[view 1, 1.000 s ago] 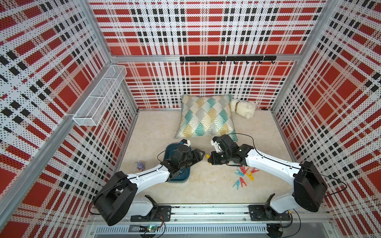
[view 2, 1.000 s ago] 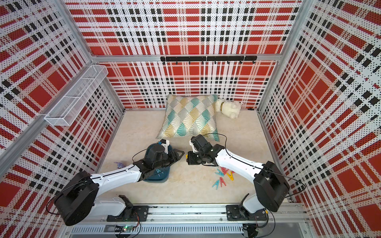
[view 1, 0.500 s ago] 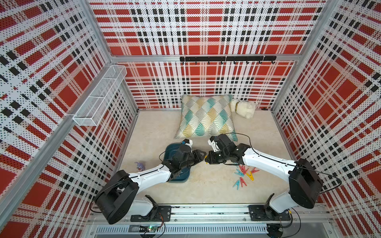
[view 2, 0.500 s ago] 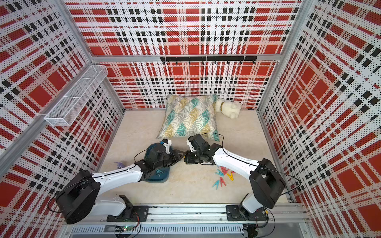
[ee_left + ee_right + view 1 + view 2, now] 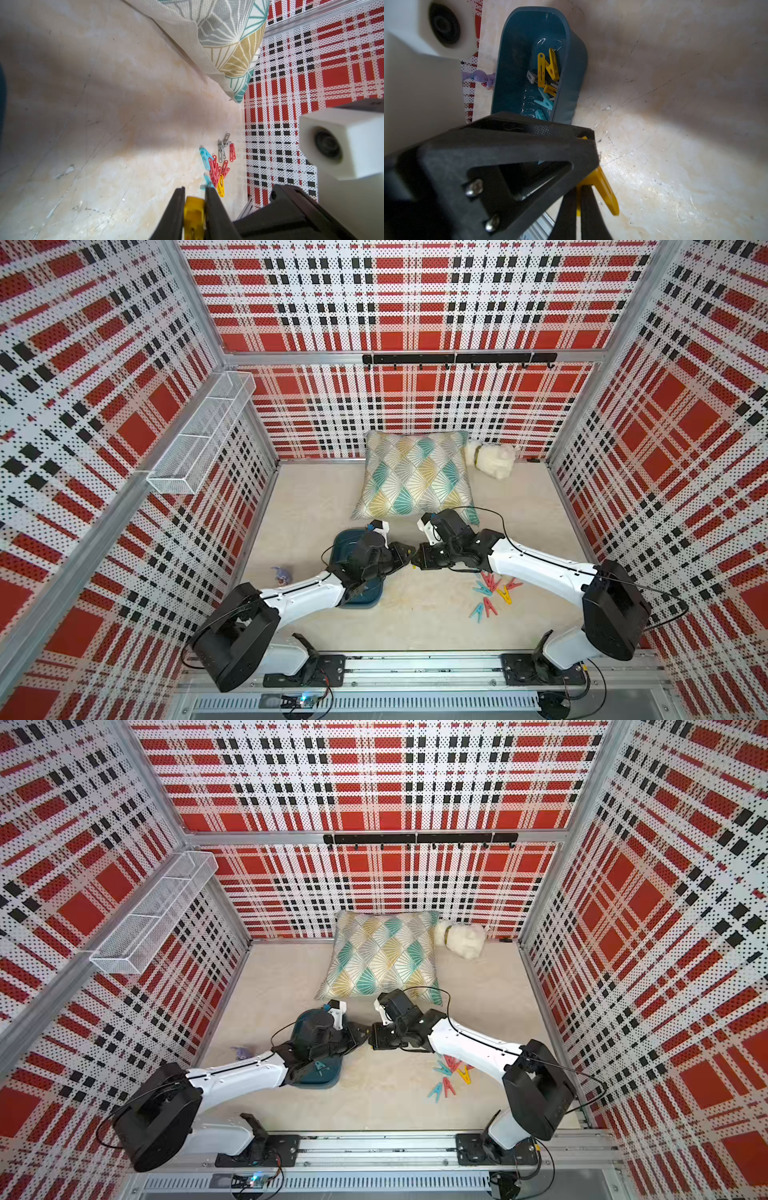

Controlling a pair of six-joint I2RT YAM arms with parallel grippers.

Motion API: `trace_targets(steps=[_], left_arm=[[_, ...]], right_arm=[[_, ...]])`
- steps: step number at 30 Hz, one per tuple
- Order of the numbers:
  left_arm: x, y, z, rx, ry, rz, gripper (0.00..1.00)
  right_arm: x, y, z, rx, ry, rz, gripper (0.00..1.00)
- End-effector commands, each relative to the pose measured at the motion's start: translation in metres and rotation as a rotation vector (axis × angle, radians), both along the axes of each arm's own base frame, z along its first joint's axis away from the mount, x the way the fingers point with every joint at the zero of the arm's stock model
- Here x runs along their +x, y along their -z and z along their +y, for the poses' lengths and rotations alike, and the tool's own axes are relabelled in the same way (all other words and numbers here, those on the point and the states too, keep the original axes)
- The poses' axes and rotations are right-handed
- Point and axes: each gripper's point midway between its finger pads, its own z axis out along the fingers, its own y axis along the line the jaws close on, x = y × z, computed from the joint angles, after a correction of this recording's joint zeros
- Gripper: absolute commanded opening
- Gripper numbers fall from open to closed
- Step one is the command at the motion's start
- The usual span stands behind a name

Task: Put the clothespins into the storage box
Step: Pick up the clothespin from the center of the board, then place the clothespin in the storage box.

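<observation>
On the beige table [image 5: 419, 630] the storage box [image 5: 341, 540] sits left of centre, partly under the left arm [image 5: 307, 597]. The right wrist view shows several yellow, teal and grey clothespins [image 5: 548, 70] already lying in it. The left gripper [image 5: 194, 200] and right gripper [image 5: 579, 207] meet tip to tip just right of the box, the right clamped tight on one yellow clothespin [image 5: 605, 188] and the left still closing on it. A loose pile [image 5: 492, 593] lies on the near right, so roughly half the job seems left
</observation>
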Motion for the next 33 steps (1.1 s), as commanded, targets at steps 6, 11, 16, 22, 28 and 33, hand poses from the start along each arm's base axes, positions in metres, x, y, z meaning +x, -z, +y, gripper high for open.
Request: trace_targets(steps=[6,11,16,22,28,33], left_arm=[[-0.001,-0.008,-0.004,-0.041,0.017,-0.028,0.07],[0.002,-0.006,0.009,-0.039,-0.011,-0.028,0.05],[0.007,-0.003,0.032,-0.019,-0.056,-0.026,0.05],[0.016,-0.002,0.067,0.099,-0.131,-0.041,0.05],[0.02,0.006,0.112,0.255,-0.22,-0.036,0.05],[0.018,0.019,0.142,0.388,-0.272,-0.015,0.05]], right_arm=[[0.004,-0.006,0.001,-0.007,-0.001,-0.044,0.2],[0.005,-0.011,-0.01,-0.045,0.015,-0.073,0.31],[0.006,-0.01,-0.027,-0.095,0.044,-0.092,0.34],[0.016,0.004,-0.066,-0.227,0.138,-0.099,0.34],[0.029,0.024,-0.121,-0.371,0.272,-0.089,0.38],[0.031,0.043,-0.151,-0.482,0.317,-0.072,0.39]])
